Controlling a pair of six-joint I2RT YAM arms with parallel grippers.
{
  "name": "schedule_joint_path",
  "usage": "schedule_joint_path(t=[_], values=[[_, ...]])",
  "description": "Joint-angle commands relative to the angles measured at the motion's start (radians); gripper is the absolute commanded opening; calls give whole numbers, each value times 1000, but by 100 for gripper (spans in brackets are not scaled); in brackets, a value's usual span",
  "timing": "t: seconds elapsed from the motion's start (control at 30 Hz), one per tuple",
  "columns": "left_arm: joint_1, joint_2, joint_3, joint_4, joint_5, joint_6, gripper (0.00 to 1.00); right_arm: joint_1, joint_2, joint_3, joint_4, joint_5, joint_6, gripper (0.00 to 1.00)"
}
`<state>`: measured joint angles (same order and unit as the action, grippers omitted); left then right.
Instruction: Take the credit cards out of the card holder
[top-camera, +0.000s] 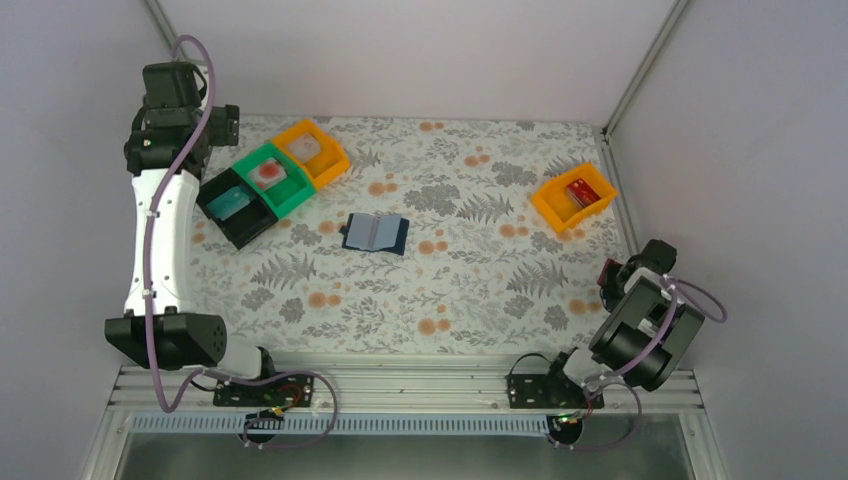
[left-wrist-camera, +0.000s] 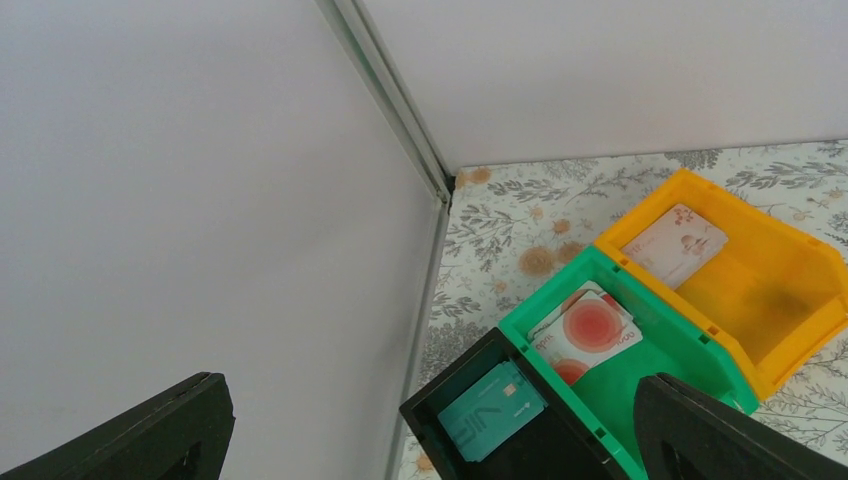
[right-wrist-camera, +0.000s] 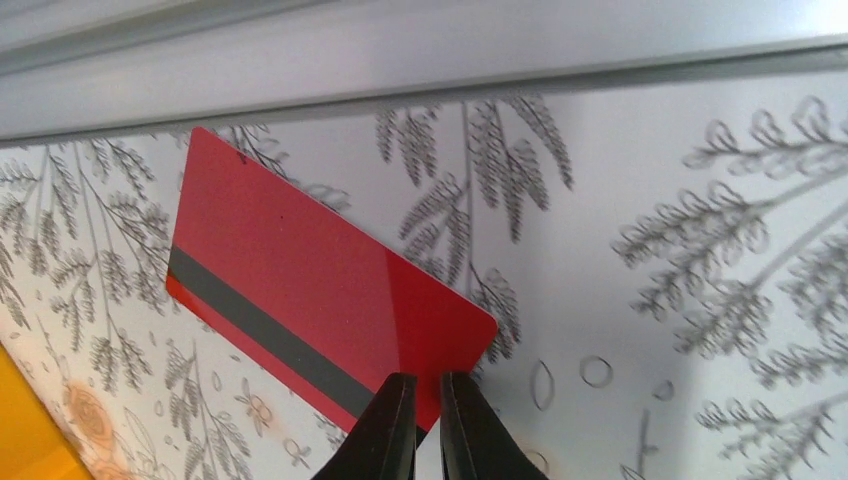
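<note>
The card holder (top-camera: 375, 233) lies open on the flowered table, navy with blue pockets, and neither arm is near it. My right gripper (right-wrist-camera: 428, 385) is down by the table's right edge (top-camera: 612, 272). Its jaws are closing at the near corner of a red credit card (right-wrist-camera: 300, 280) with a dark stripe. My left gripper (left-wrist-camera: 432, 392) stands open and empty above the far-left bins. A teal card (left-wrist-camera: 492, 410) lies in the black bin (left-wrist-camera: 440, 420). Red-spotted cards (left-wrist-camera: 590, 328) lie in the green bin (left-wrist-camera: 660, 350). A pale card (left-wrist-camera: 675, 243) lies in the orange bin (left-wrist-camera: 770, 290).
A second orange bin (top-camera: 573, 198) at the far right holds a red card (top-camera: 582, 190). Enclosure walls and an aluminium rail (right-wrist-camera: 420, 80) run close along the right gripper's side. The left wall (left-wrist-camera: 180, 200) stands close to the left gripper.
</note>
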<state>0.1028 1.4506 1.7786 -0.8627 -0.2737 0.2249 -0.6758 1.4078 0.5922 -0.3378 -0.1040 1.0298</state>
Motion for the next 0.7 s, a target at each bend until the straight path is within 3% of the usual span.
schedule_joint_path(t=[0.0, 0.37, 0.67], values=[[5, 7, 31, -7, -32, 12, 100, -15, 106, -15, -13, 50, 22, 11], [5, 13, 13, 3, -61, 23, 100, -19, 191, 92, -8, 77, -73, 8], [4, 36, 18, 3, -21, 2, 100, 134, -37, 131, -77, 203, -289, 4]])
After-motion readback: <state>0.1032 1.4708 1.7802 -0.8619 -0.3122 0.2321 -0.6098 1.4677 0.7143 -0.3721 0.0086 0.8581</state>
